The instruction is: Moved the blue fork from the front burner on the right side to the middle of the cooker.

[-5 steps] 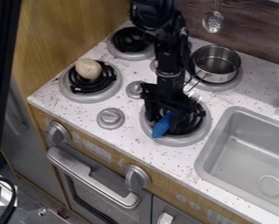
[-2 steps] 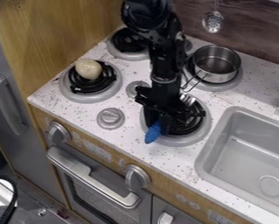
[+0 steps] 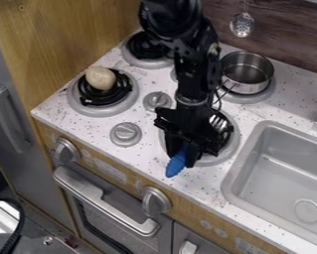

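Tabletop [image 3: 147,163] holds a sink [image 3: 280,183] at four o'clock. Black arm [image 3: 194,69] hangs from twelve. Claw [image 3: 181,155], over the front right burner [image 3: 221,157], is closed on the fork's handle. Pot [image 3: 247,82] sits at one o'clock from it. Blue fork [image 3: 176,166]: handle toward seven o'clock, tines toward one.

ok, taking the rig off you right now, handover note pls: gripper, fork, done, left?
Gripper: at the front right burner, looks closed on the blue fork.
Fork: tines over that burner, tip of the blue handle out past its front edge.
Done: fork looks grasped.
Left: bring it to the middle of the cooker, set it down, let go.
Nearby: pot on the back right burner, potato-like thing on the front left.
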{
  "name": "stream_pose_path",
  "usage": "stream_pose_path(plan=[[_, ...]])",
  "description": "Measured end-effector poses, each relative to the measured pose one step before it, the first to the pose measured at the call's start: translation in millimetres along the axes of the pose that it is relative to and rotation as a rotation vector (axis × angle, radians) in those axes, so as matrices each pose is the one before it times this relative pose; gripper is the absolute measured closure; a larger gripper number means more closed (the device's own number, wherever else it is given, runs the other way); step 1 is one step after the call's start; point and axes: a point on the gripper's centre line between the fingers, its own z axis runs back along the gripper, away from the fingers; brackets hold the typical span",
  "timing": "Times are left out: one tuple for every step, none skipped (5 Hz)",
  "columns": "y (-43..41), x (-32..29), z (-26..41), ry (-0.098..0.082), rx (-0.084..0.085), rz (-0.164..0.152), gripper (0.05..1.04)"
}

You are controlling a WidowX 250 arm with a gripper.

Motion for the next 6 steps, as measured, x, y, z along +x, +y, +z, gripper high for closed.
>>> stream_pose_path(plan=[[32.96,1.74,6.53,-0.0289,-0.0067,0.1223,0.677],[37.91,19.51,12.95,-0.0517,0.0119,0.0939,0.677],[28.45,17.41,-4.16,0.0107,0.0147,0.0368,0.677],[12.65,18.32,-17.85,0.0439,0.0039,-0.005,0.677],[3.62,16.63,-15.87,0.0105,0.0178,-0.0177,0.677],[-1.02,14.78,-17.73,0.025,0.0153,-0.0166,0.677]])
